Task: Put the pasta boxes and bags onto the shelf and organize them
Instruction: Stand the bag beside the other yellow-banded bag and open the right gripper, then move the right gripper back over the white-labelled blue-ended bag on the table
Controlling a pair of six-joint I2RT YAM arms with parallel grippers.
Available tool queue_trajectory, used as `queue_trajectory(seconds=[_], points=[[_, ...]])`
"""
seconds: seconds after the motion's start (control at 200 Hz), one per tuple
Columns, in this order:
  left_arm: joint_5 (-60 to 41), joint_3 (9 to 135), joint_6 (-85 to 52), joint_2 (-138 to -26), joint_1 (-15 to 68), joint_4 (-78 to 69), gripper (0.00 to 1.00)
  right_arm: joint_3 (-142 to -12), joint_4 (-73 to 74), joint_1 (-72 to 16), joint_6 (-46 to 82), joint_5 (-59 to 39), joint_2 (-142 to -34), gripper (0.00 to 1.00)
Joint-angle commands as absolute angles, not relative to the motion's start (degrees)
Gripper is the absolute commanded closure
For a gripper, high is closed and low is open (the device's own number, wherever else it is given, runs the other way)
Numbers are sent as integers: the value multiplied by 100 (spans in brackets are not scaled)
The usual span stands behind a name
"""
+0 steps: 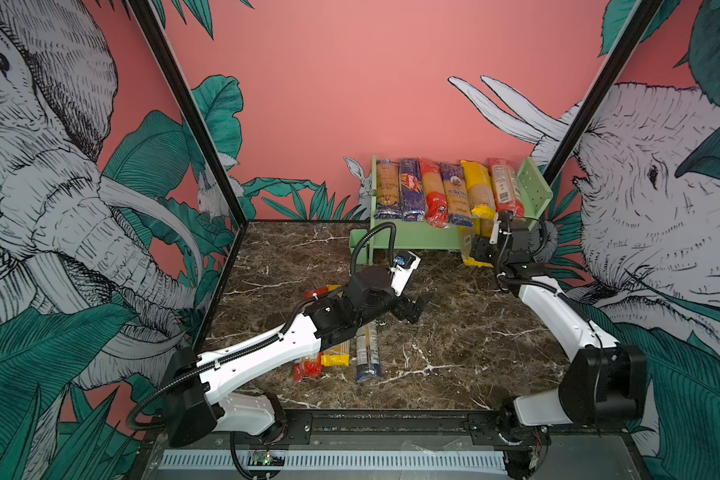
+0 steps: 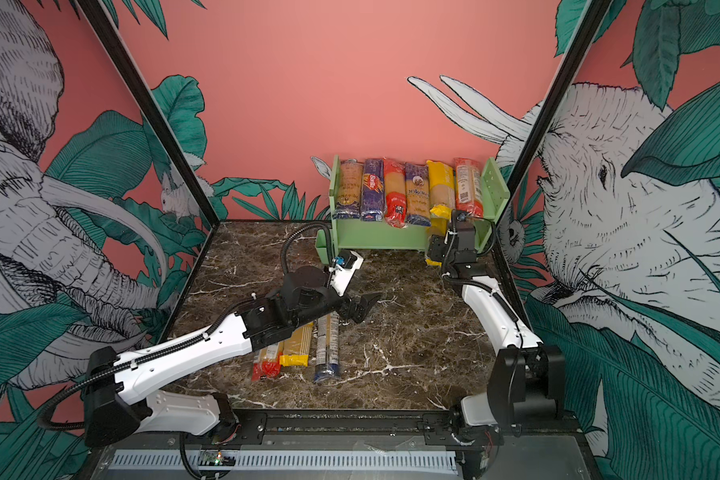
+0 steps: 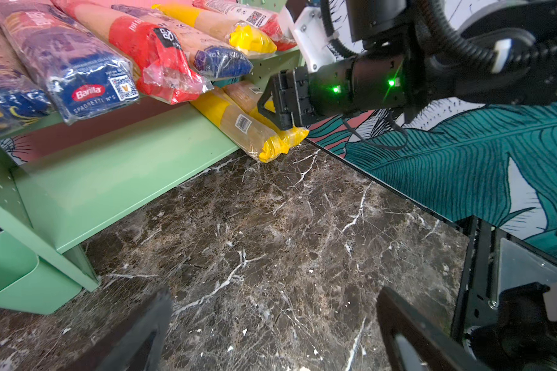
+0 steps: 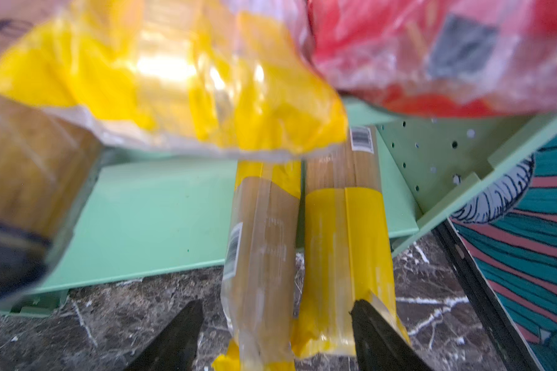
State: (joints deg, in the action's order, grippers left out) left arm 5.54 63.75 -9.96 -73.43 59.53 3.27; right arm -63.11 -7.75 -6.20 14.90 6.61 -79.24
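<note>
The light green shelf (image 1: 416,237) (image 2: 375,239) stands at the back right. Its top tier carries several pasta packs side by side, among them a dark blue Barilla box (image 1: 411,189) (image 3: 78,74). Two yellow-ended bags (image 4: 261,244) (image 4: 344,244) lie on the lower tier at its right end, with their near ends sticking out over the table. My right gripper (image 4: 277,308) (image 3: 267,106) is open and straddles those near ends. Over the middle of the table my left gripper (image 1: 418,307) (image 3: 274,298) is open and holds nothing. Three bags lie under the left arm: red (image 1: 307,365), yellow (image 1: 335,353) and blue (image 1: 367,353).
A small green cup (image 1: 358,245) (image 3: 10,279) hangs on the shelf's left side. The printed wall and a black frame post (image 1: 566,137) stand close to the shelf's right panel. Dark marble table (image 1: 454,332) lies between the arms.
</note>
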Motion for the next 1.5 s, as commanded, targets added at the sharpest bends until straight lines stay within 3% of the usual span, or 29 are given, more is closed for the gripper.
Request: queue_trajectory(seconds=[0.0,0.35,0.73,0.98,1.175,1.495], points=[[750,6149,-1181,-6990,5924,609,1,-6065,-1163,-601,1664,652,-7480,26],[1094,5060,-1753,-5635,5933,1171,1,-5330,-2341,-851,2049,64,-5978,24],[1092,4542,-1802,-3596,5933,2664,1,-4800,-2729,-3751,3116,1325,-5364,20],[1182,4386,-2058,-2289,5932,3591,1,-4310,-1975,-6103,4238,2596,-6295,18],[1068,4375,-2306,-1871,5933,4068,1,-4660,-1391,-7396,4832,3302,-7743,16],[1061,4429,-2489,-1510,5933,4476,1,-5263,-548,-8225,5447,3552,-9561,13]])
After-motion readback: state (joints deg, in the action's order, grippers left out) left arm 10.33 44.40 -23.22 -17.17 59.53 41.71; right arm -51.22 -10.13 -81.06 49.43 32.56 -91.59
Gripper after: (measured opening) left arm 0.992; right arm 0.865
